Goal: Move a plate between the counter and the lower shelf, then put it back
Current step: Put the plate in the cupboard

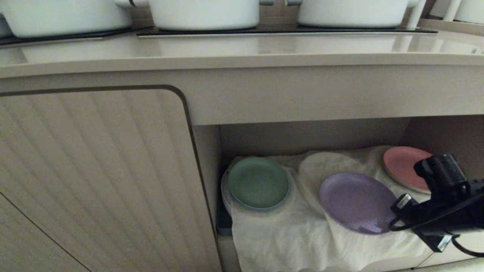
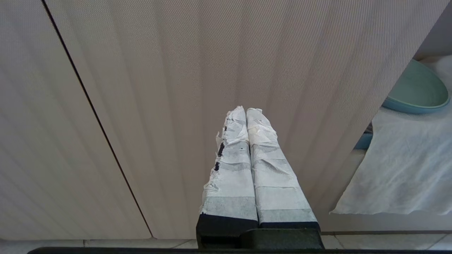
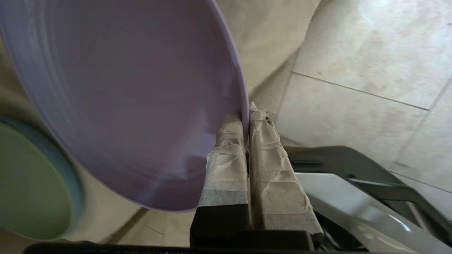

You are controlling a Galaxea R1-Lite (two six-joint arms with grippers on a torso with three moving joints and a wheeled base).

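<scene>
The pale lilac plate [image 1: 355, 202] hangs tilted just above the white cloth [image 1: 295, 234] that drapes the lower shelf [image 1: 302, 136]. My right gripper [image 1: 396, 211] reaches in from the right and is shut on the plate's right rim. In the right wrist view the taped fingers [image 3: 226, 155] pinch the plate [image 3: 134, 98] at its edge, gripper [image 3: 246, 116]. The beige counter [image 1: 227, 49] runs above the recess. My left gripper [image 2: 246, 113] is shut on nothing and points at the ribbed cabinet door [image 2: 176, 88].
A green plate [image 1: 258, 182] lies on the cloth at the shelf's left and a pink plate [image 1: 401, 164] at the back right, partly behind my right arm. White pots [image 1: 204, 13] stand on the black hob. The closed cabinet door [image 1: 94, 170] fills the left.
</scene>
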